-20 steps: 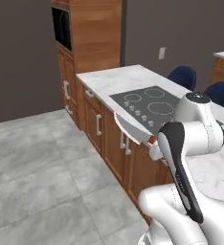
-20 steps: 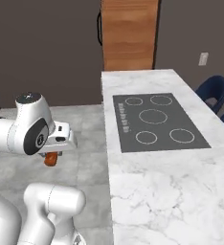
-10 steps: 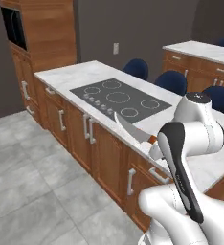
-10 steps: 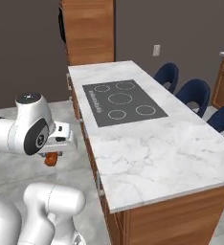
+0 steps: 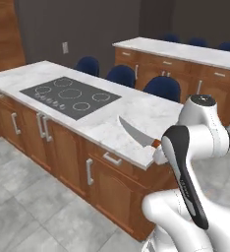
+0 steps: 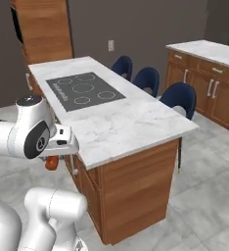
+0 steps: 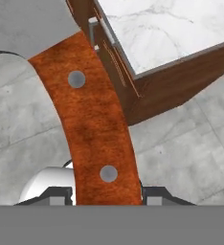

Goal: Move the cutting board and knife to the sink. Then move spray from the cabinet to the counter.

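Two marble-topped counters: near island counter [image 5: 136, 110] with black cooktop [image 5: 70, 96], second one [image 5: 186, 51] behind blue chairs [image 5: 161, 87]. Grey tile floor [image 5: 18, 206]. Pincer [image 7: 106, 194] clamps the knife [image 7: 92, 129] by its handle.

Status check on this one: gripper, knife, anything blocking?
Gripper shut on knife handle, blade out over the floor beside the island counter. Knife in the air, sink not in sight. Nothing touching the blade.
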You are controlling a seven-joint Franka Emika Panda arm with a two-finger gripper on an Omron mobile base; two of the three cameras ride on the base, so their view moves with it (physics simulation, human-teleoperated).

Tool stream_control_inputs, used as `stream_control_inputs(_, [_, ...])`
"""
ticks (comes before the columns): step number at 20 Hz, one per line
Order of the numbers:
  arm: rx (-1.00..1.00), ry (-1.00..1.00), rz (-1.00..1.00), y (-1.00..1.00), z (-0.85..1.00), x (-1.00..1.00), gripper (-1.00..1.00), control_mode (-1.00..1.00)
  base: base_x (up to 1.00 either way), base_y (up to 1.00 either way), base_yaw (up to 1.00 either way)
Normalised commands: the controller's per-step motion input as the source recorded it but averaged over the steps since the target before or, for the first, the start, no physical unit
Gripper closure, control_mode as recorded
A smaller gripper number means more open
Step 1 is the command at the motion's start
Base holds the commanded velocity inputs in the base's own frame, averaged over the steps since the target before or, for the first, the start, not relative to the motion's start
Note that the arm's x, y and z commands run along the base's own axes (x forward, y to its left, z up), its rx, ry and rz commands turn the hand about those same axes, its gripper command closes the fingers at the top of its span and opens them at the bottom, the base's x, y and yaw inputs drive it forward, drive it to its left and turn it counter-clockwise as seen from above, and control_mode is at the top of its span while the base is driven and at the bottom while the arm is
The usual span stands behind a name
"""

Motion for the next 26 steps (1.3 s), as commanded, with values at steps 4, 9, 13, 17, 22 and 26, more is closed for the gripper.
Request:
stream_control_inputs(4, [0.00,0.00,0.00,0.00,0.00,0.00,1.00,1.00,-0.68,-0.31,-0.44])
stream_control_inputs(9, [0.00,0.00,0.00,0.00,0.00,0.00,1.00,1.00,-0.53,-0.37,-0.48])
stream_control_inputs(13, [0.00,0.00,0.00,0.00,0.00,0.00,1.00,1.00,-0.44,-0.31,-0.50])
stream_control_inputs(17, [0.00,0.00,0.00,0.00,0.00,0.00,1.00,1.00,-0.29,-0.20,-0.55])
stream_control_inputs(22, [0.00,0.00,0.00,0.00,0.00,0.00,1.00,1.00,-0.32,-0.20,-0.55])
stream_control_inputs(26, [0.00,0.00,0.00,0.00,0.00,0.00,1.00,1.00,-0.34,-0.23,-0.54])
